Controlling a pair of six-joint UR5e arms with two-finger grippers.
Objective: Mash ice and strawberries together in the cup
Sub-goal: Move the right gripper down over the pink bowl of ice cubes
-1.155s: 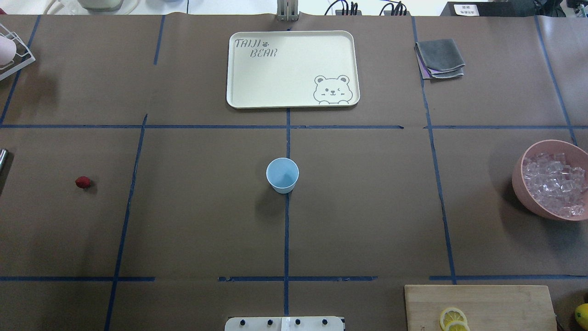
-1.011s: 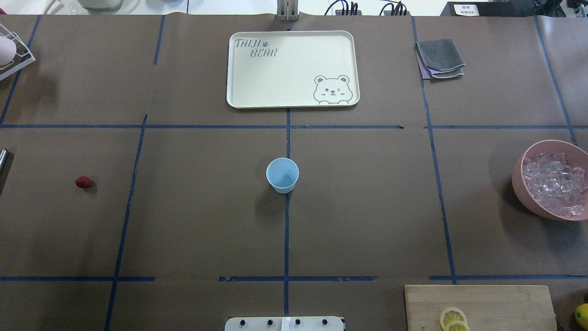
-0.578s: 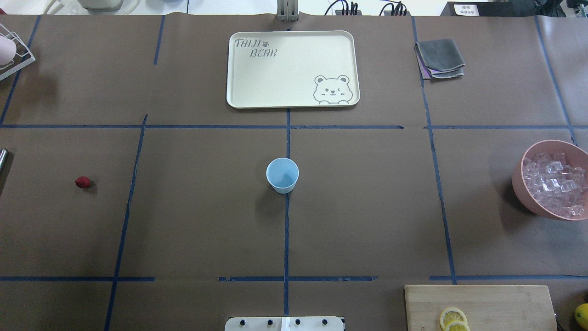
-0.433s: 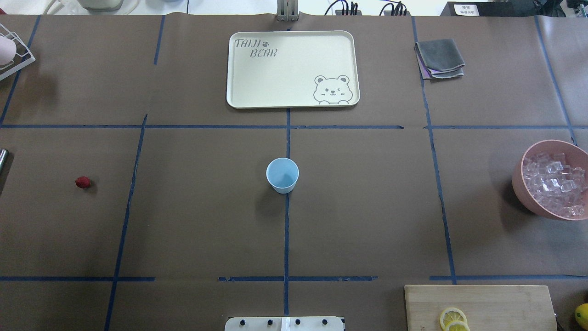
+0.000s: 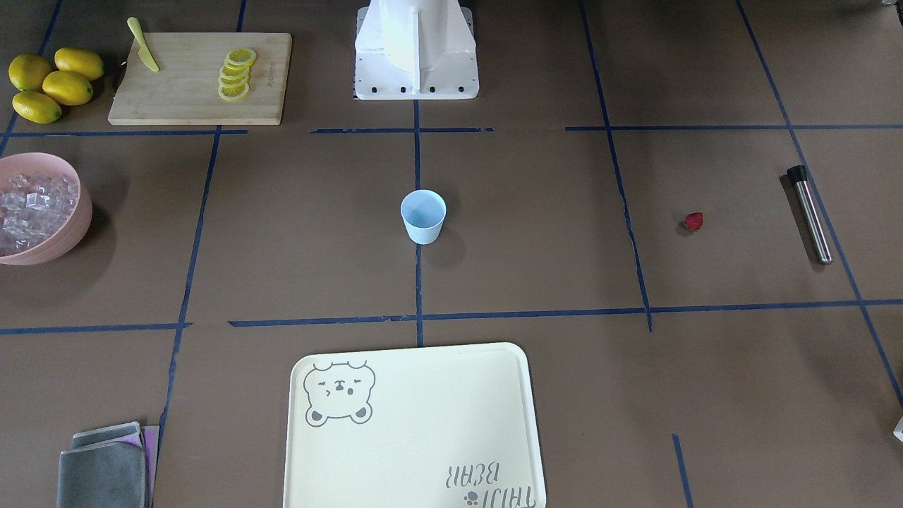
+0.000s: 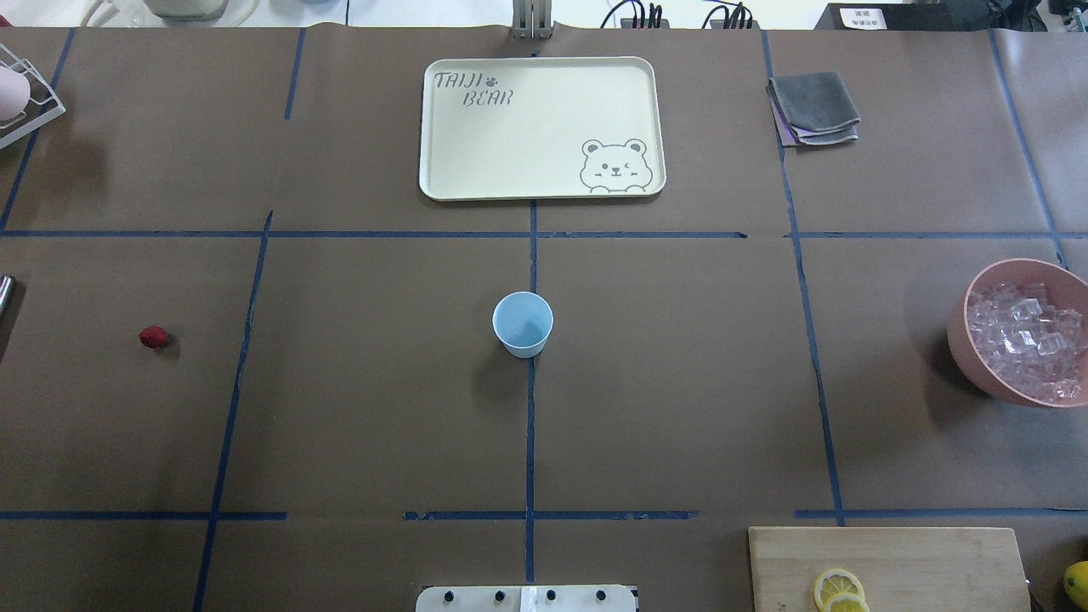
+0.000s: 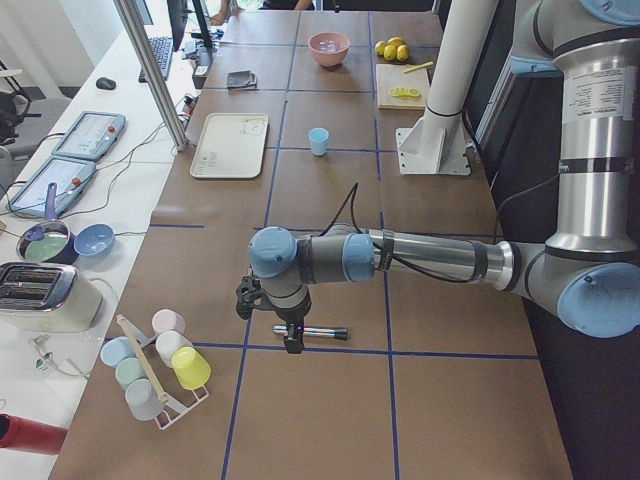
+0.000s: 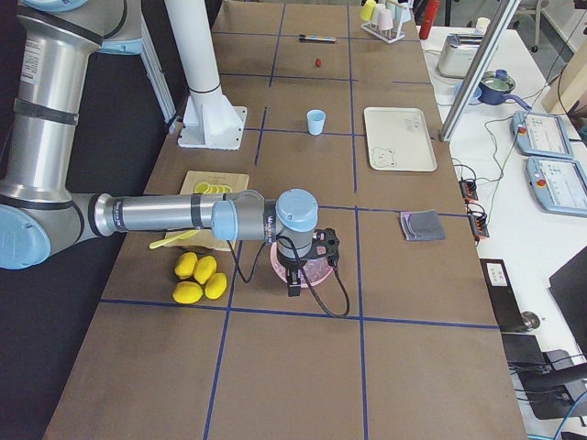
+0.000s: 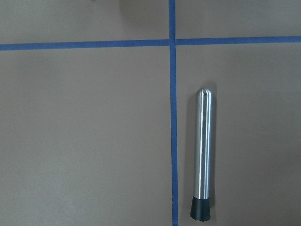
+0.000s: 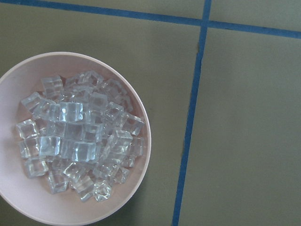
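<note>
Pink bowl point(image 10: 19, 203) of ice point(image 10: 75, 141) lies below the right hand point(image 8: 294, 286), steel rod point(image 9: 203, 150) below the left hand point(image 7: 292, 343); both hands are open.

The table point(image 6: 680, 382) is viewed from above and behind the robot by the overhead camera and steeply from the far side by the front-facing one; the cup point(image 6: 523, 323) and tray point(image 6: 527, 127) are shared by both. The table's length is taken in from either end by the side cameras. A steel rod point(image 9: 203, 155) is framed closely from straight above by the left wrist camera, a pink bowl point(image 10: 42, 205) by the right.
</note>
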